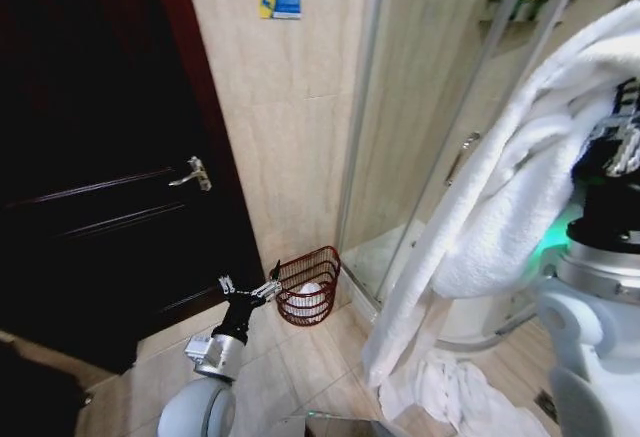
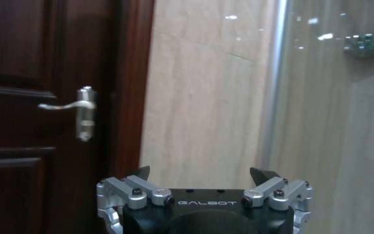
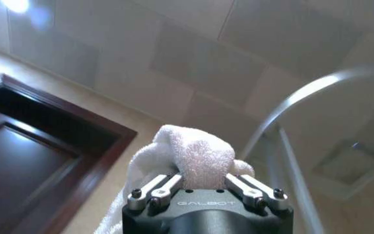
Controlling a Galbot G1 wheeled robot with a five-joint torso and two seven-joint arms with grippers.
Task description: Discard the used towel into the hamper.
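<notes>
Fingers of the right gripper (image 3: 203, 183) pinch the towel (image 1: 500, 207), hanging lengthwise above the floor.

Dark door (image 1: 90, 157), glass shower enclosure (image 1: 450, 107)

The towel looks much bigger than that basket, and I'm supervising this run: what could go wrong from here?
1. The towel, pinched in the right gripper, hangs above the floor and could drag or snag.
2. The hamper is small and already holds something white, so the towel may spill over its rim.
3. The left gripper, fingers open, is held well higher than the hamper but could knock it if lowered.
</notes>
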